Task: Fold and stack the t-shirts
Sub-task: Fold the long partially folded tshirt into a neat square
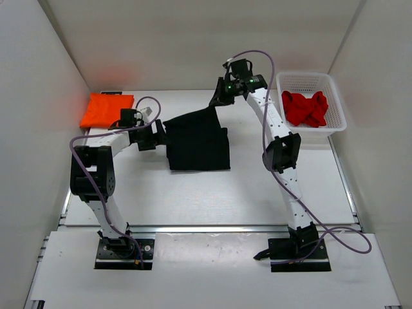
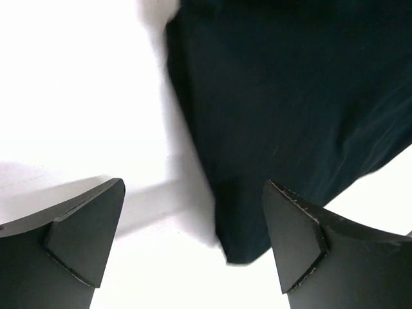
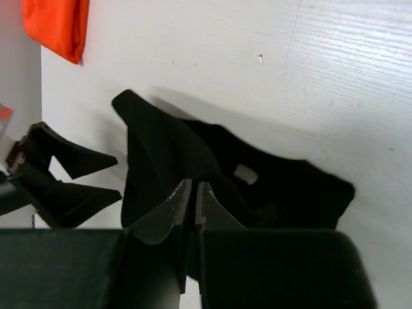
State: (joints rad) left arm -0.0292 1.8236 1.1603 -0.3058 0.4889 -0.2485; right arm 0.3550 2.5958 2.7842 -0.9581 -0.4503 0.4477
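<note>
While your right gripper (image 3: 194, 193) pinches the black t-shirt (image 1: 199, 145) shut at its far edge, 12 o'clock, raised off the table (image 1: 212, 199), your left gripper (image 2: 193, 187) stands wide open at the shirt's 9 o'clock edge, holding nothing. Bare table lies toward 6 o'clock. The orange t-shirt (image 1: 106, 109) sits folded at 10 o'clock. The red t-shirt (image 1: 304, 108) lies bunched in the basket (image 1: 309, 75) at 2 o'clock.

In the left wrist view the black t-shirt (image 2: 290, 96) is running off the top and right edges, its left hem showing blurred. In the right wrist view the orange t-shirt (image 3: 55, 26) is getting cut off at the upper left corner, and the right gripper (image 3: 194, 193), pressed closed, is covering the black cloth pinched inside it.
</note>
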